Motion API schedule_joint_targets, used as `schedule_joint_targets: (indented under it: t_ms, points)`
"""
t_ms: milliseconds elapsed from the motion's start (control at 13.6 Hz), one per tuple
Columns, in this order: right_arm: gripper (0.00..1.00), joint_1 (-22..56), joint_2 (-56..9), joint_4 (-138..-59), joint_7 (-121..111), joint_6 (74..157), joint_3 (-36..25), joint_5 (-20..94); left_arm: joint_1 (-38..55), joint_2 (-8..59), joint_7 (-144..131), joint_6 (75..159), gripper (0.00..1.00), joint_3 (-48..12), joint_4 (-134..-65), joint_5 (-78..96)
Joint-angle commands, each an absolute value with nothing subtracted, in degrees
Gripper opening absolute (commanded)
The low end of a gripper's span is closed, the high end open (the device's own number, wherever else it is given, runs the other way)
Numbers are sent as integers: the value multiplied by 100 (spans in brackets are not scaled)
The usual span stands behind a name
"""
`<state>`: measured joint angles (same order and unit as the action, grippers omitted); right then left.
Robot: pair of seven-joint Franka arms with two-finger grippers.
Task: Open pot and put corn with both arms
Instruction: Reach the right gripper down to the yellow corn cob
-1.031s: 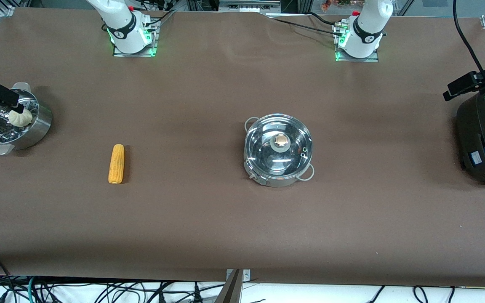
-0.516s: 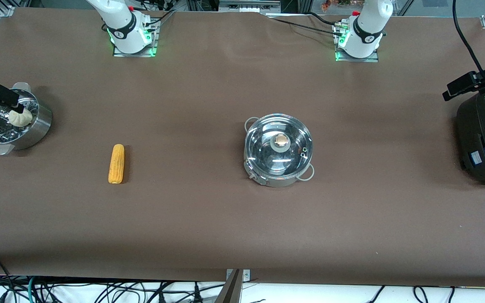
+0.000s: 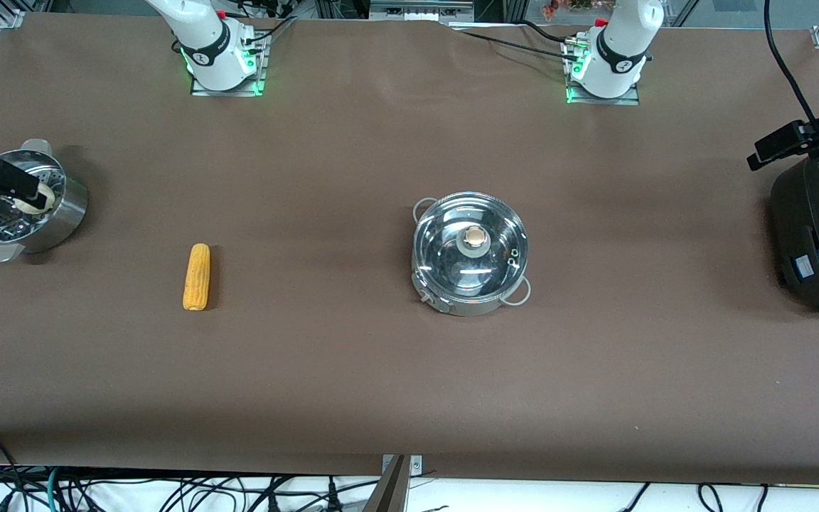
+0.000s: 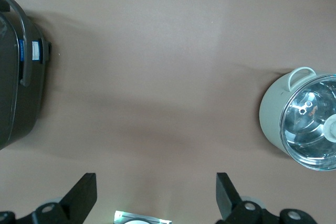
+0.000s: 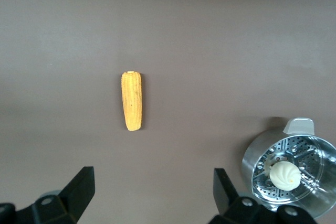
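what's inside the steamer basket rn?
One round white bun sits on the perforated floor of the steamer basket. The right gripper, over the basket in the front view, covers part of the bun there; nothing else shows inside in the right wrist view.

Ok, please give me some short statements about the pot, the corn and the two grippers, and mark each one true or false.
1. The glass lid is on the pot. True.
2. The corn is inside the pot. False: it lies on the table, toward the right arm's end.
3. The right gripper holds the corn. False: its fingers are open and empty, up in the air over the steamer basket.
4. A white bun lies in the steamer basket. True.
5. The left gripper is shut on the lid's knob. False: it is open, up over the table beside the black cooker.
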<state>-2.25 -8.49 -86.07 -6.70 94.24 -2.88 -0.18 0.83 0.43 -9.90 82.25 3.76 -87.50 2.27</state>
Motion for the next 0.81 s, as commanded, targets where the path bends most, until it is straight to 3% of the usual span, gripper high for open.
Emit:
schedule_joint_targets:
  t_ms: [0,736]
  points:
    - [100,-290,-1045,-8552,-650,9483,-290,87,97,123,-1002,8112,100,369,-8587,123]
    - [100,-194,-2249,-8552,-633,10300,-246,325,79,211,-958,8139,100,369,-8605,105]
